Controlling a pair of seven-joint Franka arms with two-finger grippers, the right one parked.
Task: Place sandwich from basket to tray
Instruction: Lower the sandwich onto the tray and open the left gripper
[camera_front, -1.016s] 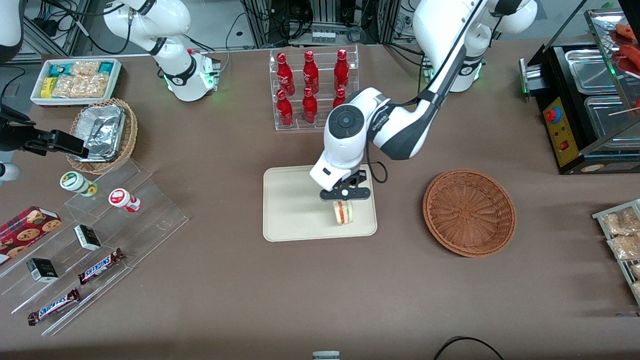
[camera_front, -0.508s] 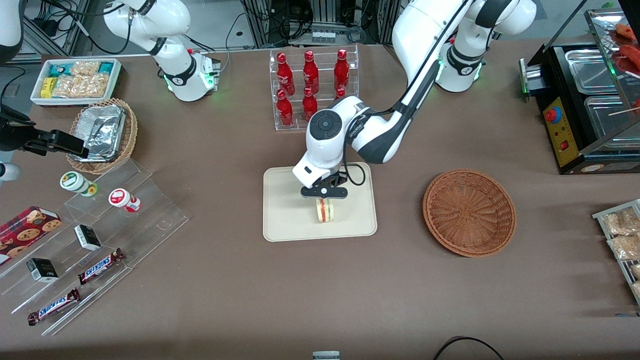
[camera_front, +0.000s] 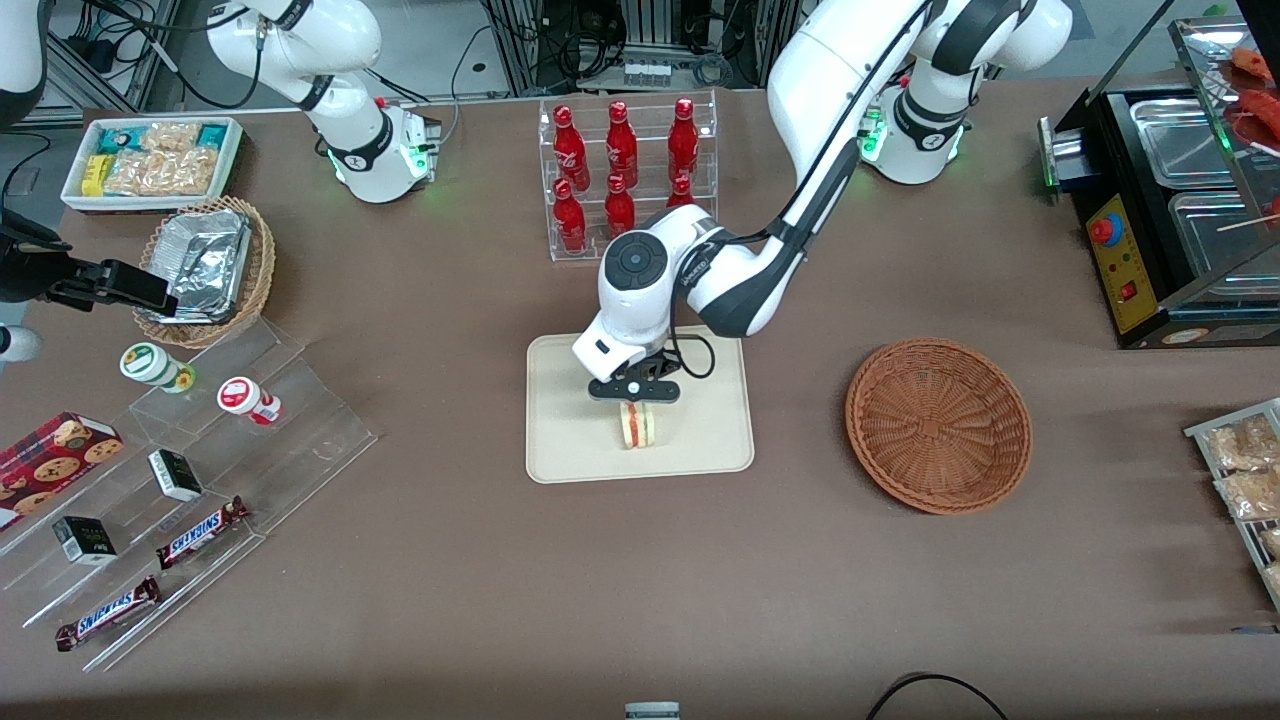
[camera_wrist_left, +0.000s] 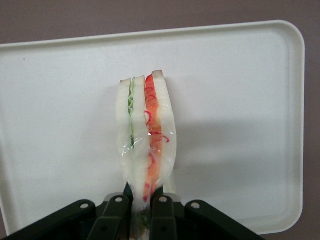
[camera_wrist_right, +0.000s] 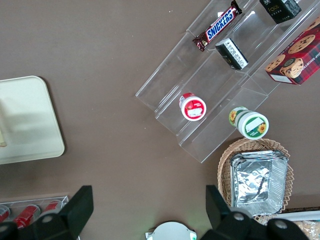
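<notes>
Brown desk (camera_front: 420, 560) under everything, with the cream tray (camera_front: 560, 440) directly below the fingers and the round reddish-brown basket (camera_front: 938, 425) well apart from them toward the working arm's end, nothing visible inside it. Gripper (camera_front: 636, 393) over the middle of the tray, carried across from the edge nearest the basket within the last second and now seemingly lower, so that the load reaches close to the tray floor. Fingers (camera_wrist_left: 161, 210) narrow, pinched on the wrapped sandwich (camera_front: 638, 425), which juts out level from them toward the front, its two pale bread faces against the pads and its green, red and orange layers showing edge-on between. In the wrist view the sandwich (camera_wrist_left: 145, 135) stands out from the fingertips over bare tray (camera_wrist_left: 240, 100), a soft shadow just beside it; contact between it and the tray cannot be told. Meaning for the task: basket left, carry essentially done, only the set-down and release remaining. Likely next: a short descent until the sandwich rests, then an opening of the fingers and a straight lift clear. Possible trouble: a thin wedge released upright may topple onto a face, harmless so long as it lands inside the low rim, and there is tray on every side of the fingers for that.
</notes>
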